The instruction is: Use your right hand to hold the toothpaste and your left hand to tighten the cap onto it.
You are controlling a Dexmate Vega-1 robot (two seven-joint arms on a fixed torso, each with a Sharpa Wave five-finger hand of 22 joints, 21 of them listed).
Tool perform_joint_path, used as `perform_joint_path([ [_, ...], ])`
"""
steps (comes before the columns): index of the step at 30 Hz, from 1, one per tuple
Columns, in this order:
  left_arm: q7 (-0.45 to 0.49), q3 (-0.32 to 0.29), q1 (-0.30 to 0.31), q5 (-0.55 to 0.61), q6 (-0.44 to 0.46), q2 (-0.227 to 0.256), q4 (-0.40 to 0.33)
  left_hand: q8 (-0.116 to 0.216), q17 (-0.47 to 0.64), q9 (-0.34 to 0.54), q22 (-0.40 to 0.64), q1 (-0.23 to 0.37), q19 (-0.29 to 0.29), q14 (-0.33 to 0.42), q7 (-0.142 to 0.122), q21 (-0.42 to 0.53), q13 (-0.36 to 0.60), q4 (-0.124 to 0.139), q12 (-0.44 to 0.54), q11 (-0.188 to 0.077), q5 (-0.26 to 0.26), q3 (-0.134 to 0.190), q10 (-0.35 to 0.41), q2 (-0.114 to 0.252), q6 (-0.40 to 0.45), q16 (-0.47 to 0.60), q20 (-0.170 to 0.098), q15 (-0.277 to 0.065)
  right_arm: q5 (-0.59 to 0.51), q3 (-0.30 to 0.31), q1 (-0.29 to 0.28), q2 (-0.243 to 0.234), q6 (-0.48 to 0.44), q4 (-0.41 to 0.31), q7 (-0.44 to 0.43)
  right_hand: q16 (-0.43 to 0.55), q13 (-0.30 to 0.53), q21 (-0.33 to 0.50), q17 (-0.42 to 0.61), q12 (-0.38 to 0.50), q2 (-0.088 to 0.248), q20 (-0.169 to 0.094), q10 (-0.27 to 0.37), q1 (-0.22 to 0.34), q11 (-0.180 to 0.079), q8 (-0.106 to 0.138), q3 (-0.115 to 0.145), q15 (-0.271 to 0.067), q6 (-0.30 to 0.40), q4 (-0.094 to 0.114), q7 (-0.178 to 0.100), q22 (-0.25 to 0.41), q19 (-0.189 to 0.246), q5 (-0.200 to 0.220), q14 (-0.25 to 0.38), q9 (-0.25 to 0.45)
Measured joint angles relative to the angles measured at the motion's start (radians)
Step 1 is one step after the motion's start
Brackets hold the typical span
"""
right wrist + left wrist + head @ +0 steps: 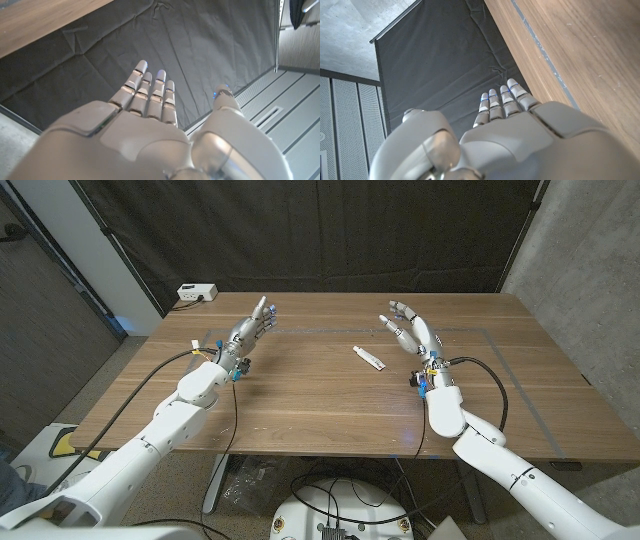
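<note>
A small white toothpaste tube [369, 357] lies on the wooden table [330, 400] near the middle, a little toward the right. I cannot make out its cap at this size. My right hand [408, 330] is raised just right of the tube, fingers apart and holding nothing; its palm [150, 130] faces the wrist camera with fingers stretched toward the black curtain. My left hand [250, 330] is up at the table's left side, well apart from the tube, fingers extended and empty; its back [520, 135] points past the table's edge.
A white power strip [197, 293] sits at the table's far left corner. A faint taped outline [480, 332] marks a rectangle on the tabletop. A black curtain [320, 230] hangs behind the table. Cables trail from both wrists.
</note>
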Motion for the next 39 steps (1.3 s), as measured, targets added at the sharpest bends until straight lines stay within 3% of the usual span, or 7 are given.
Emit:
perform_joint_path([
  [1, 0.0, -0.001, 0.002, 0.0, 0.0, 0.0, -0.003, 0.0, 0.0, 0.0, 0.0, 0.0, 0.0, 0.0, 0.0, -0.001, 0.0, 0.0, 0.0, 0.0, 0.0, 0.0, 0.0, 0.0, 0.0, 0.0, 0.0, 0.0, -0.018, -0.01, -0.011, -0.017, -0.032, -0.064, 0.001, 0.0, 0.002, 0.0, 0.0, 0.0, 0.001, 0.003, 0.004, 0.013, -0.004, 0.0, 0.004, 0.0, 0.007, -0.004, -0.007, 0.0, 0.003, 0.0, 0.0, 0.0],
  [8, 0.028, -0.004, 0.017, 0.031, -0.039, -0.001, -0.012, 0.0, 0.0, 0.0, 0.0, 0.001, -0.006, 0.004, 0.0, -0.004, 0.0, -0.004, -0.004, -0.005, 0.0, 0.004, 0.005, 0.001, 0.0, -0.004, 0.005, -0.004, -0.074, -0.026, -0.013, -0.032, -0.141, -0.109, 0.017, 0.0, 0.005, -0.005, 0.0, 0.0, -0.007, 0.005, 0.007, 0.047, -0.014, 0.019, 0.008, 0.0, 0.056, -0.008, -0.045, 0.0, 0.005, 0.0, 0.0, 0.0],
  [17, 0.048, -0.007, 0.026, 0.041, -0.026, 0.005, -0.015, -0.009, 0.0, 0.0, 0.0, 0.014, -0.024, -0.003, 0.0, -0.019, 0.0, -0.004, -0.015, -0.006, -0.004, 0.004, -0.006, -0.004, 0.0, -0.012, 0.008, -0.004, -0.208, -0.086, 0.003, -0.061, -0.343, -0.207, 0.069, -0.004, 0.005, -0.013, 0.005, -0.005, -0.013, 0.005, 0.005, 0.072, -0.034, 0.01, 0.013, 0.004, 0.041, -0.002, -0.046, 0.0, 0.005, 0.0, -0.004, 0.003],
  [28, 0.054, -0.009, 0.022, 0.048, -0.014, 0.008, -0.019, -0.023, 0.0, 0.0, 0.0, 0.014, -0.066, -0.043, 0.0, -0.035, 0.003, -0.004, -0.035, -0.003, -0.007, -0.005, -0.04, -0.005, -0.022, -0.023, 0.012, 0.0, -0.325, -0.159, 0.042, -0.083, -0.553, -0.249, 0.14, 0.0, 0.01, -0.013, 0.005, 0.003, -0.028, 0.007, 0.048, 0.11, -0.048, 0.015, 0.01, -0.009, 0.078, 0.001, -0.067, 0.0, 0.017, -0.004, 0.03, 0.005],
  [39, 0.095, -0.018, 0.031, 0.057, -0.002, 0.005, -0.058, -0.023, 0.005, 0.0, 0.0, 0.006, -0.07, -0.043, 0.0, -0.041, 0.002, -0.004, -0.035, -0.003, -0.011, -0.004, -0.04, -0.013, -0.022, -0.023, 0.009, 0.0, -0.352, -0.205, 0.071, -0.107, -0.645, -0.278, 0.226, 0.0, 0.01, -0.013, 0.008, 0.011, -0.039, 0.014, 0.075, 0.121, -0.064, 0.015, 0.003, -0.009, 0.08, 0.008, -0.069, 0.0, 0.025, -0.008, 0.041, 0.004],
])
